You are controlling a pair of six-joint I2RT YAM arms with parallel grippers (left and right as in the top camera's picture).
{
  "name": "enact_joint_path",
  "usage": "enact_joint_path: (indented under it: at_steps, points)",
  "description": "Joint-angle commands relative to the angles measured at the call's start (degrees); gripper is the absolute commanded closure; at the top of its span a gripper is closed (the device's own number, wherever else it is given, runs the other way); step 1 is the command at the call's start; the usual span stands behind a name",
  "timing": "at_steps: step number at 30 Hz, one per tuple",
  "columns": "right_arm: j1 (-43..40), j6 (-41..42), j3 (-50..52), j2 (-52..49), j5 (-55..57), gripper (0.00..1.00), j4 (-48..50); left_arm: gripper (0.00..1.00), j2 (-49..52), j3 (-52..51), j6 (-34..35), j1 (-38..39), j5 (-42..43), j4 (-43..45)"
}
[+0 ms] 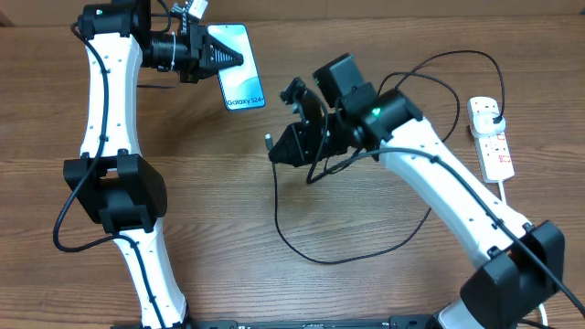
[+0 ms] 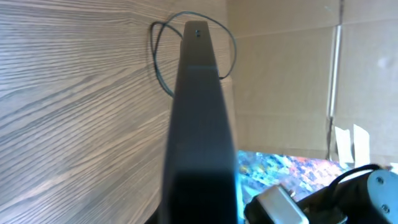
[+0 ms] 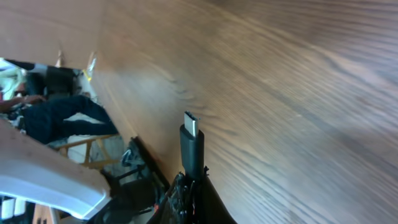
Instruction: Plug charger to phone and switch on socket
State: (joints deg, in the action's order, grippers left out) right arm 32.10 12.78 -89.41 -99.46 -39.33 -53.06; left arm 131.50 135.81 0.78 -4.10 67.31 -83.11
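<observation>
Between phone edge and charger tip, open tabletop gap.

From overhead, the left gripper is covering one long edge of the phone, and the socket is showing red markings too small to read. At the left wrist the phone is looming blurred, running off the bottom edge. In the right wrist view, the right gripper is hiding the charger below its connector.

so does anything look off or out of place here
Nothing damaged or spilled. The charger cable sprawls in loose loops across the table, its tip held in the right tool, not in the phone, which the left tool grips at an angle.
</observation>
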Motion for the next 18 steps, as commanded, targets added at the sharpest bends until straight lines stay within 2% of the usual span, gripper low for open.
enact_joint_path:
  at_steps: [1, 7, 13, 18]
  points:
    - [0.1, 2.3, 1.1, 2.5, -2.5, 0.96, 1.7, 0.96, -2.3, 1.2, -3.5, 0.4, 6.6, -0.9]
    - [0.1, 2.2, 1.1, 2.5, -5.7, 0.96, 2.9, 0.96, -2.3, 1.2, -8.0, 0.4, 8.8, -3.7]
    - [0.0, 2.3, 1.1, 2.5, -7.1, 0.96, 4.6, 0.95, -2.3, 1.2, -8.1, 0.5, 13.2, -5.2]
    - [-0.1, 3.9, 1.1, 2.5, -8.6, 0.96, 7.2, 0.96, -2.3, 1.2, -8.7, 1.4, 13.5, -5.5]
